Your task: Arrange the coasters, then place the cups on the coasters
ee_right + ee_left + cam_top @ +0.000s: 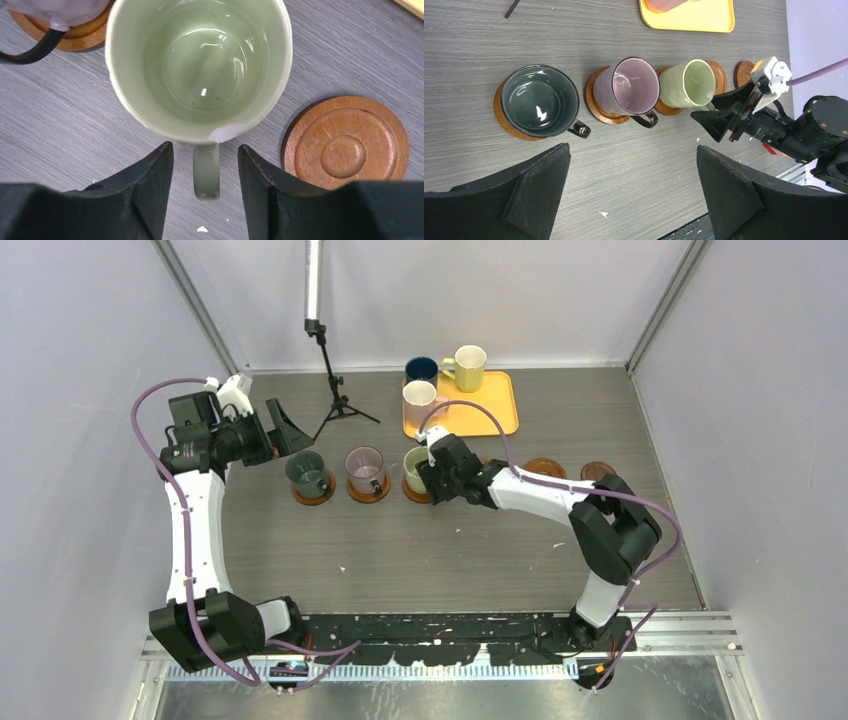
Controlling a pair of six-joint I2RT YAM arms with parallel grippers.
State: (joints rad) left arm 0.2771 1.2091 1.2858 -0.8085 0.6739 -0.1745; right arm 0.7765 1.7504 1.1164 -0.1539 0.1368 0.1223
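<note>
Right end effector (205, 152) open, jaws flanking light green cup (200, 65) handle, not touching.

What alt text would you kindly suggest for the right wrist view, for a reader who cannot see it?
A light green cup, seen from above, sits with its handle between the open right hand's two black fingers, touching neither. An empty brown coaster lies on the grey table to its right.

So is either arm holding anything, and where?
Nothing. The right gripper, jaws apart, straddles the handle of the light green mug without touching; the left gripper hangs empty.
</note>
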